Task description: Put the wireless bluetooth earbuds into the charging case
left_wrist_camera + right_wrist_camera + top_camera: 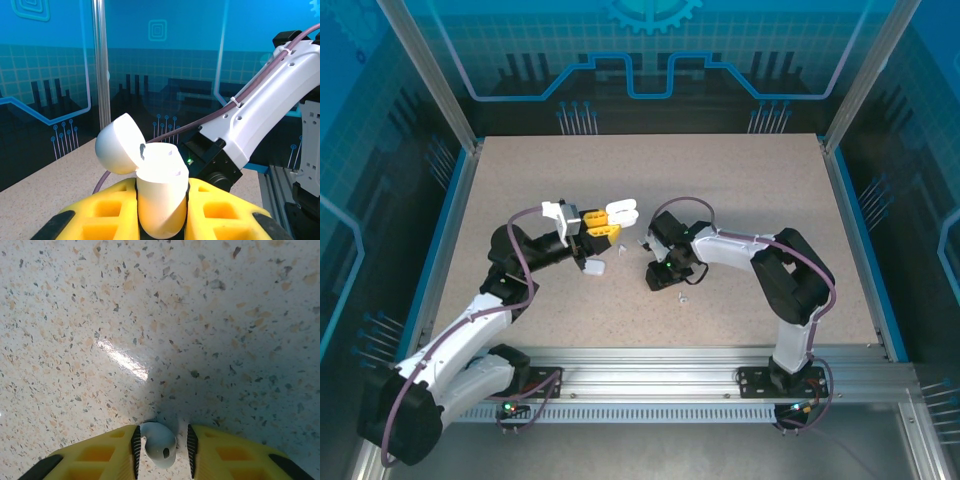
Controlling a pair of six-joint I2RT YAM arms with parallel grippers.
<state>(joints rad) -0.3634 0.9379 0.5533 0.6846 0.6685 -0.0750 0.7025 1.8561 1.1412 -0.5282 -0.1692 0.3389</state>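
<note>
Between the parted jaws of the right gripper [164,436], a white earbud [158,446] lies on the table [150,315], unclamped; the left gripper [162,202] clamps the open charging case [159,167].

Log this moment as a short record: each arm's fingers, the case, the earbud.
left fingers: shut on the charging case
charging case: white, lid hinged open
right fingers: open, down at the table, one on each side of a white earbud
earbud: lying on the table, gap showing to one finger, not yet gripped
</note>
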